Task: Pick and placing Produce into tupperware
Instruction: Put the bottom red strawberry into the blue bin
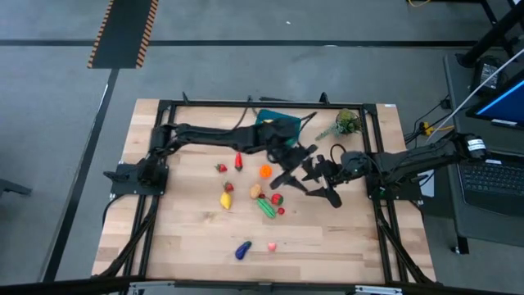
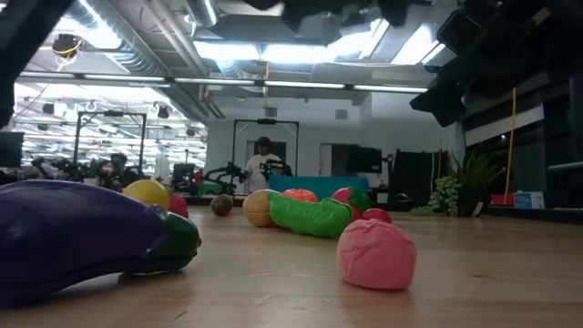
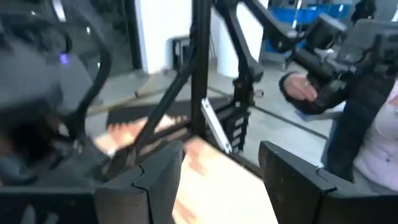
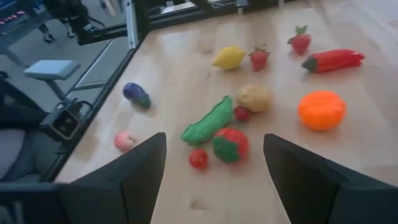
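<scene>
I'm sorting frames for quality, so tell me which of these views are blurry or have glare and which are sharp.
Left wrist view: heavily motion-smeared, the table and the person's hand are soft. Low view: ceiling lights glare overhead, the near purple eggplant is out of focus, and the arms are dark silhouettes. Right wrist view: mildly soft, but the orange and green pepper read clearly. High view: evenly lit and sharp.

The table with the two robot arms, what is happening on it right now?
Two robot arms work over a wooden table scattered with small toy produce. The right gripper hangs open and empty to the right of a cluster: a green pod, a red tomato and a tan potato. The left gripper, also open and empty, is out over the middle of the table. Nothing is held yet; an orange, a lemon and a purple eggplant all lie loose on the wood.
</scene>
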### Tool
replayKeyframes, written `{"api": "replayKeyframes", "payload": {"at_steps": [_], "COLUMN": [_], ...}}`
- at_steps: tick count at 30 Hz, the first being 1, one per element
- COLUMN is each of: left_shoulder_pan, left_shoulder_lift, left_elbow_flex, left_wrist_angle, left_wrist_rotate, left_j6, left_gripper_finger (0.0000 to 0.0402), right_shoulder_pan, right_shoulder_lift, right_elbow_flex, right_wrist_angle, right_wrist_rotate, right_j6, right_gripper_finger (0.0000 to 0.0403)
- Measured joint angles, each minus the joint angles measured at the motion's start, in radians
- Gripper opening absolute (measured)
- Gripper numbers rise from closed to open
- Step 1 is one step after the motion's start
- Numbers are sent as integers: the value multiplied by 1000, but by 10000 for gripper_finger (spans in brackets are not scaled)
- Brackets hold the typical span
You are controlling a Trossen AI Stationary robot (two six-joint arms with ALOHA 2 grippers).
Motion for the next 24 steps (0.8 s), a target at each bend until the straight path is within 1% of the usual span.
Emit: {"api": "replayKeyframes", "payload": {"at_steps": [2, 7, 9, 11, 15, 19, 24], "left_shoulder_pan": [-11, -44, -55, -65, -76, -99, -141], "left_shoulder_lift": [-64, -237, -315, -389, -547, -700, -886], "left_elbow_flex": [-99, -378, -493, -598, -757, -897, -1051], "left_wrist_angle": [23, 160, 232, 268, 277, 273, 284], "left_wrist_rotate": [-35, -211, -248, -262, -303, -399, -499], "left_j6": [-6, -18, -32, -38, -63, -66, -68], "left_gripper_finger": [206, 206, 206, 206, 206, 206, 206], "right_shoulder_pan": [18, 48, 53, 54, 54, 54, 54], "right_shoulder_lift": [0, 0, 0, 0, 0, 0, 1], "right_elbow_flex": [0, 0, 0, 0, 0, 0, 0], "right_wrist_angle": [-1, 18, 34, 51, 64, 64, 65], "right_wrist_rotate": [0, 9, 9, 10, 10, 11, 23], "right_j6": [5, 6, -1, -8, -17, 26, 32], "right_gripper_finger": [271, 271, 271, 271, 271, 271, 271]}}
